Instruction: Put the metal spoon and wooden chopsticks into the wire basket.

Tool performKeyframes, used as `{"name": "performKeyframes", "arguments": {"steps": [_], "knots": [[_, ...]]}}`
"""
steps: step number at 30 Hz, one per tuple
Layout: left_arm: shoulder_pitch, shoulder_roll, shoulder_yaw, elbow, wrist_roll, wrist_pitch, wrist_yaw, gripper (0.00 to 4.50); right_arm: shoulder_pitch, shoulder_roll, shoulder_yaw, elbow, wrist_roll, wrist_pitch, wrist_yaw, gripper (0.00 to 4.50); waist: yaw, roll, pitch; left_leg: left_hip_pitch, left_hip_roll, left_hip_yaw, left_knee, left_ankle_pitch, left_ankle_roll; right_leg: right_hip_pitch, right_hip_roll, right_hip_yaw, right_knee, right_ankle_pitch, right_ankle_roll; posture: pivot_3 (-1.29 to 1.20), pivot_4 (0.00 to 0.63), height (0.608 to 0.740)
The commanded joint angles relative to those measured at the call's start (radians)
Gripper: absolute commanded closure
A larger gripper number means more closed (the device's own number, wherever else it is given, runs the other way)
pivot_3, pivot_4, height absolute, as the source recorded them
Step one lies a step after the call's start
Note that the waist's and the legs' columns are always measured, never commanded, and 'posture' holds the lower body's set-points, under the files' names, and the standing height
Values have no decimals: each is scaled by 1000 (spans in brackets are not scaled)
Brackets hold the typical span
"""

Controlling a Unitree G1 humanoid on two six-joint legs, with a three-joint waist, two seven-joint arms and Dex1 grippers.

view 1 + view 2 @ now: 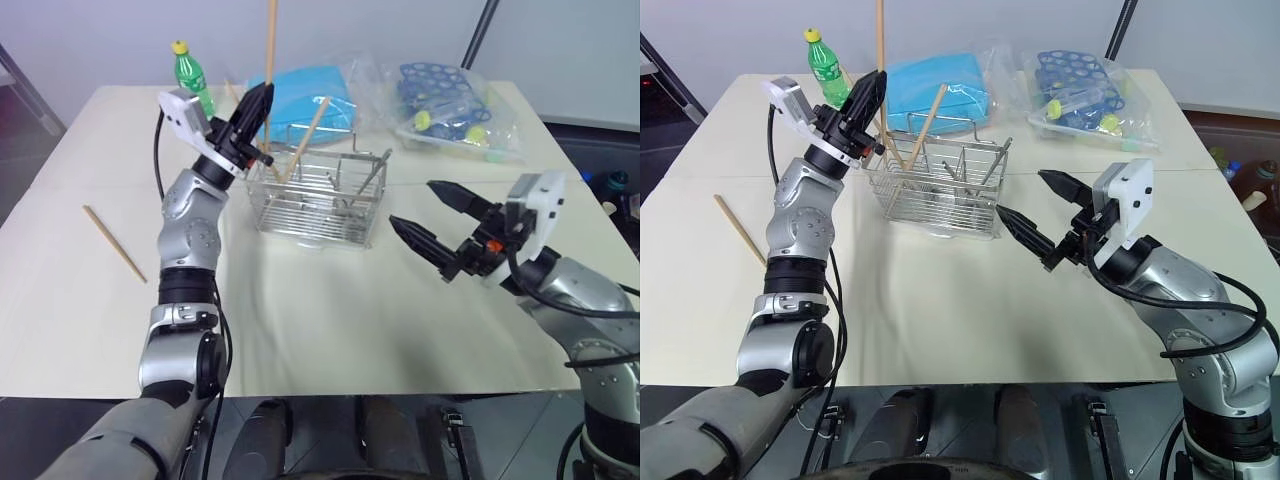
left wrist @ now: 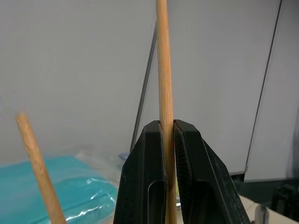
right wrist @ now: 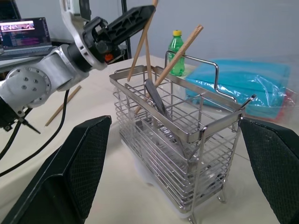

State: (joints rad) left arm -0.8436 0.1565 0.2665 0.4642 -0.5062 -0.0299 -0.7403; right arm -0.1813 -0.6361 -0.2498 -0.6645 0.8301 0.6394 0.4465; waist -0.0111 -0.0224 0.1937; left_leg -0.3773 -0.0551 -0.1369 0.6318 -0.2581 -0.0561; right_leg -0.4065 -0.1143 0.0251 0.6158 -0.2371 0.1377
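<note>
Left gripper (image 1: 254, 108) clamped on upright wooden chopstick (image 1: 269, 45), long axis vertical, wire basket (image 1: 322, 195) directly beneath its lower tip; right gripper (image 1: 433, 218) spread wide, empty, farther off.

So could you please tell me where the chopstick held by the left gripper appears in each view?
Left eye view: held chopstick upright, top centre, above the wire basket.
Right eye view: chopstick top, left of centre.
Left wrist view: chopstick vertical, clamped in the left gripper.
Right wrist view: chopstick upper middle.
Shared landmark: the wire basket.
</note>
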Motion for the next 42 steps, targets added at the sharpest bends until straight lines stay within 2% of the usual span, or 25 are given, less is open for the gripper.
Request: {"name": "performKeyframes", "arguments": {"steps": [1, 10, 14, 20, 27, 30, 34, 38, 42], "knots": [[10, -8, -7, -13, 11, -31, 19, 4450, -18, -3, -14, -35, 16, -11, -4, 0, 0, 0, 0, 0, 0, 0, 0, 0, 0, 0, 0, 0, 0, 0, 0, 0, 150, 740], [54, -14, -32, -27, 23, -39, 27, 4450, -17, -1, -15, -37, 17, -13, -9, 0, 0, 0, 0, 2, 0, 0, 0, 0, 0, 2, 0, 0, 0, 0, 0, 0, 150, 740], [52, -13, -35, -41, 16, -32, 31, 2910, -23, 2, -9, -33, 14, -15, -9, 0, 1, 0, 0, 2, 0, 0, 0, 0, 0, 2, 0, 0, 0, 0, 0, 0, 150, 740], [55, -10, -37, -84, -7, 4, 26, 185, -29, 4, 0, -24, 6, -18, -4, 0, 1, 0, 0, 2, 0, 0, 0, 0, 0, 2, 0, 0, 0, 0, 0, 0, 150, 740], [3, 25, 25, -232, -129, 153, 99, 86, -45, 3, 14, -7, -2, -23, 12, 0, -2, 0, 0, 1, 0, 0, 0, 0, 0, 2, 0, 0, 0, 0, 0, 0, 150, 740], [-61, 89, 77, -295, -194, 276, 215, 86, -68, -7, 32, -8, 3, -18, 35, 0, -5, 0, 0, 1, 1, -1, 0, 0, 0, 1, 1, 0, 1, 0, 0, 0, 150, 740], [-99, 235, 151, -306, -232, 460, 359, 86, -93, -51, 49, -21, 31, -2, 113, 0, -7, 1, 0, 2, 1, -1, -1, 0, 0, 1, 1, 0, 1, 0, 0, 0, 150, 740], [-38, 369, 146, -342, -157, 583, 463, 86, -109, -99, 62, -28, 62, 8, 198, 0, -5, 1, 0, 2, 1, -1, -1, 0, 0, 1, 1, 0, 1, 0, 0, 0, 150, 740], [65, 452, 101, -365, 2, 693, 632, 86, -127, -123, 86, -14, 68, 1, 262, 0, -2, 0, 0, 2, 1, -1, 0, 0, 0, 1, 1, 0, 1, 0, 0, 0, 150, 740]]}}
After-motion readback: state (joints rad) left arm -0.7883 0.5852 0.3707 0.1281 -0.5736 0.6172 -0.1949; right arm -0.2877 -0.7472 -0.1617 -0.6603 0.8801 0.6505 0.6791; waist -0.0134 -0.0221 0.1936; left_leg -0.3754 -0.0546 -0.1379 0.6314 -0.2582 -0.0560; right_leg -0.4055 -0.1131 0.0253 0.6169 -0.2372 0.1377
